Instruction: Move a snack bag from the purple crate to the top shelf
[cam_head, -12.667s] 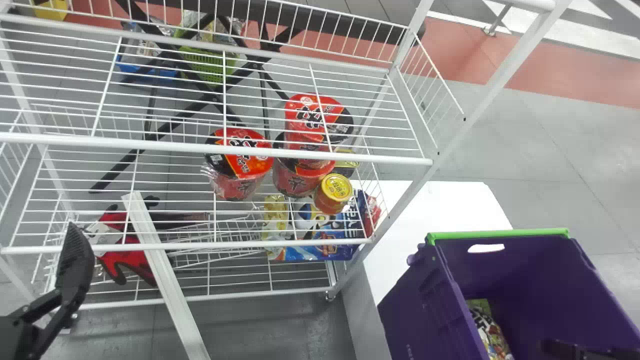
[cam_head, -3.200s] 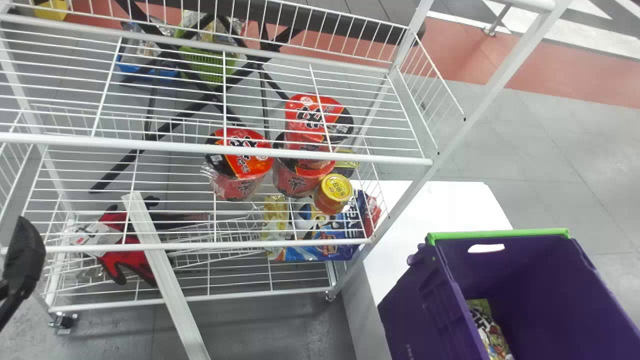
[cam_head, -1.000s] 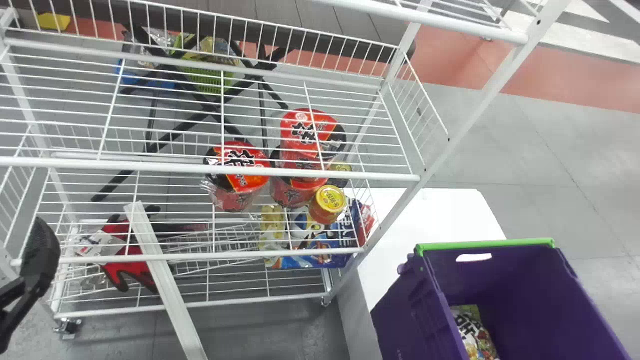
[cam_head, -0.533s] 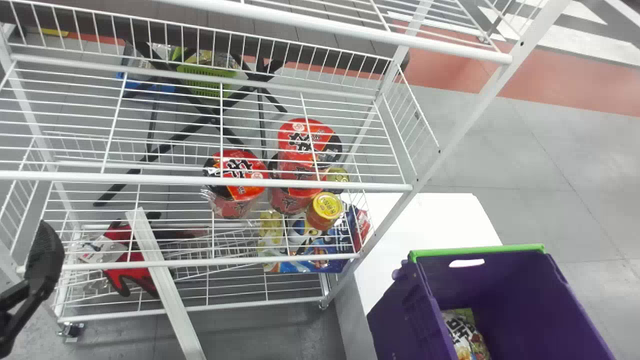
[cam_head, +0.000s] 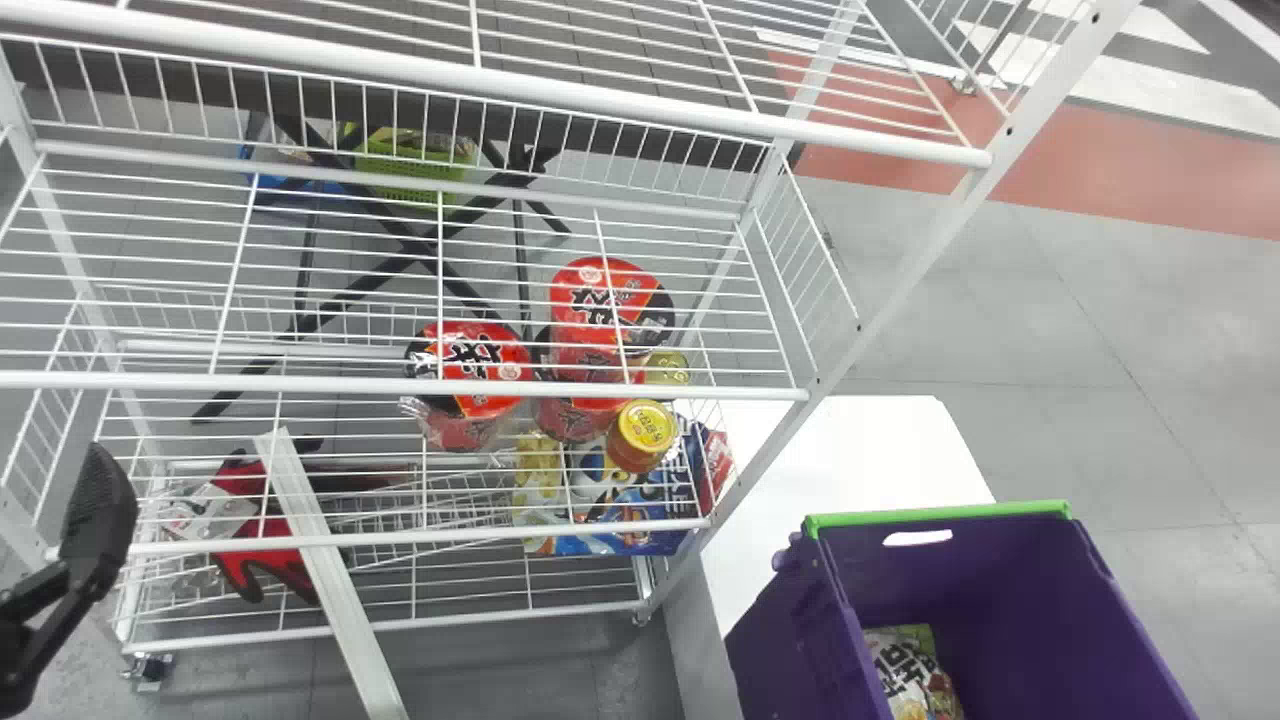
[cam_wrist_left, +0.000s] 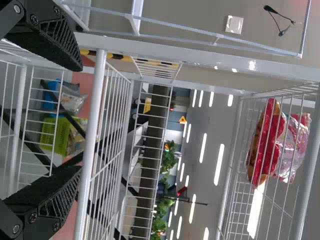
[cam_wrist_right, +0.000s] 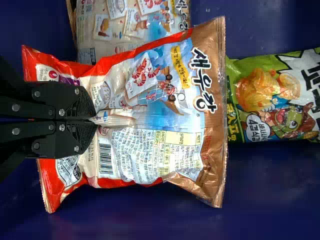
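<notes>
the right pincer (cam_wrist_right: 94, 120) grips a snack bag (cam_wrist_right: 167, 107).

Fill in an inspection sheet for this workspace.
Surface: white table beside wire rack
Job's things: snack bag, gripped; green bag and pale bag in purple crate
Clutter: red tubs, yellow-lidded jar, gloves on rack
Grippers: right gripper shut on snack bag; left gripper open by rack
Cables: nothing certain; thin black item, unclear
Surroundings: green basket behind rack
</notes>
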